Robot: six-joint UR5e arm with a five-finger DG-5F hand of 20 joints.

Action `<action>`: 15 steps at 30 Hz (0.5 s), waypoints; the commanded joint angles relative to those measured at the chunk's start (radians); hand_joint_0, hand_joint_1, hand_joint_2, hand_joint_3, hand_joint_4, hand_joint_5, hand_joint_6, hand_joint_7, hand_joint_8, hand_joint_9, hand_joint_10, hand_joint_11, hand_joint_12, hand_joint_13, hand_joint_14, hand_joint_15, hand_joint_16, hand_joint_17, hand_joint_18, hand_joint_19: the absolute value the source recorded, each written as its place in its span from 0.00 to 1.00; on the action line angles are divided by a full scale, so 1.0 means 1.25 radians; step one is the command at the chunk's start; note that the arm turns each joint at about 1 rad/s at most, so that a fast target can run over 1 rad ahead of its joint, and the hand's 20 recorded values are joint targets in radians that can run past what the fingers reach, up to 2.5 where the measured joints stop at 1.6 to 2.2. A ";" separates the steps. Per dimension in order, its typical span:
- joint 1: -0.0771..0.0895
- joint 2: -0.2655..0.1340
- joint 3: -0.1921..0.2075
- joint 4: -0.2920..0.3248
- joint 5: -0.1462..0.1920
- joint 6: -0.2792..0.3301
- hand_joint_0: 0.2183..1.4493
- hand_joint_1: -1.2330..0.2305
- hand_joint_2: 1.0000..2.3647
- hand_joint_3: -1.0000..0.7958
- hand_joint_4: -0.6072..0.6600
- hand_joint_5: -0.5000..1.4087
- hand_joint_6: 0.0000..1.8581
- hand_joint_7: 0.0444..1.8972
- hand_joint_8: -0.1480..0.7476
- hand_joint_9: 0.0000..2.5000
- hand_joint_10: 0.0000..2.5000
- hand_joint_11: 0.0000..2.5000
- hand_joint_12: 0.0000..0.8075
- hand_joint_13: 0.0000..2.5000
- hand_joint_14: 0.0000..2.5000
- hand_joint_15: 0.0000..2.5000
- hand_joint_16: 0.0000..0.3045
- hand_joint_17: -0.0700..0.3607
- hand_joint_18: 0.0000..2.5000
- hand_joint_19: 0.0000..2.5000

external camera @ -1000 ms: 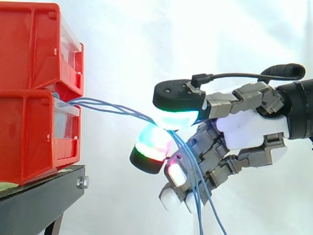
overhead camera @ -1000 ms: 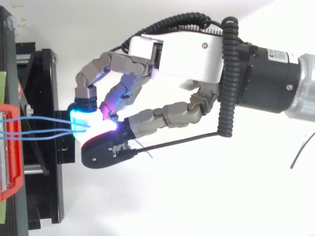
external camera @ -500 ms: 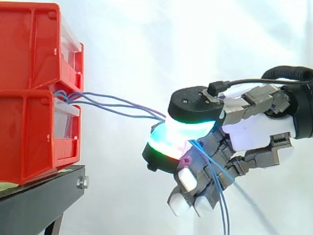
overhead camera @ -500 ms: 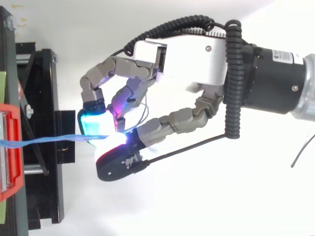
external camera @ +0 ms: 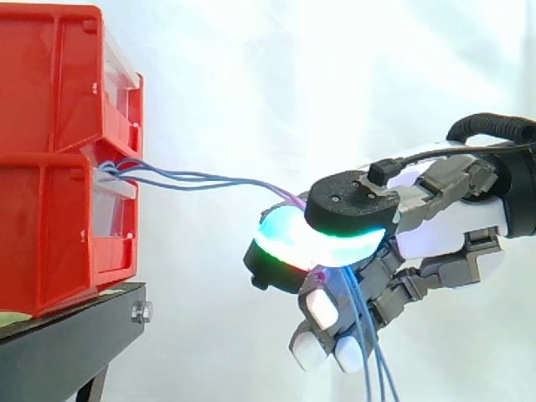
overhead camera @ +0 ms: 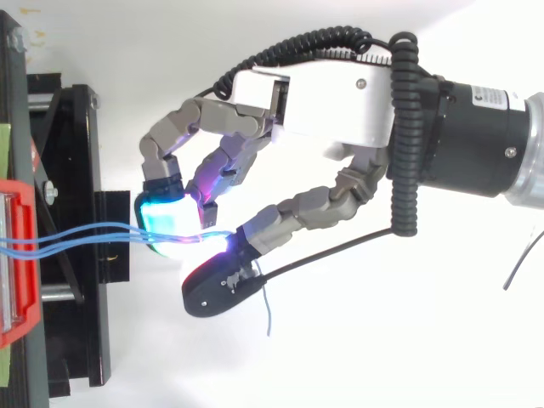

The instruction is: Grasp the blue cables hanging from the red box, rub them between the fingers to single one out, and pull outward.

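Several thin blue cables [external camera: 201, 177] run from the gap between the stacked red boxes [external camera: 59, 159] rightward to my hand [external camera: 435, 226]. In the side view they pass between the thumb pad [external camera: 352, 219] and a glowing cyan fingertip [external camera: 280, 247], then hang down past the lower fingers [external camera: 368, 360]. From above, the blue cables [overhead camera: 85, 238] fan slightly apart near the red box [overhead camera: 19, 255] and meet at the pinch by the cyan pad [overhead camera: 166, 223]. One loose cable end [overhead camera: 266, 310] trails behind the thumb. The hand is shut on the cables.
The red boxes sit on a black stand [external camera: 71, 335], seen from above as a black frame [overhead camera: 72, 229] at the left. A white curtain lies behind everything. The arm's wrist [overhead camera: 476, 140] enters from the right.
The thumb has slid rightward across the fingertip, away from the boxes. The cables, bunched half a second ago, now spread apart near the box and sag slightly.
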 commanded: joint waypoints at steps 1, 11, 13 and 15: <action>0.000 0.000 0.001 0.000 -0.001 0.001 0.40 0.22 0.00 0.28 0.46 0.18 0.49 0.50 0.48 0.40 0.01 0.25 0.46 0.33 0.01 0.16 0.16 0.41 0.31 0.19; 0.000 -0.001 -0.001 0.000 -0.001 0.001 0.24 0.32 0.00 0.28 0.54 0.18 0.47 0.47 0.50 0.40 0.01 0.25 0.49 0.34 0.01 0.17 0.18 0.44 0.33 0.20; 0.000 0.000 0.001 0.000 -0.001 0.001 0.22 0.34 0.00 0.28 0.55 0.18 0.46 0.46 0.51 0.40 0.01 0.25 0.50 0.34 0.01 0.17 0.18 0.45 0.33 0.20; 0.000 0.000 -0.001 0.000 -0.001 0.001 0.21 0.35 0.00 0.28 0.55 0.18 0.46 0.45 0.52 0.40 0.01 0.25 0.51 0.34 0.01 0.17 0.19 0.46 0.34 0.20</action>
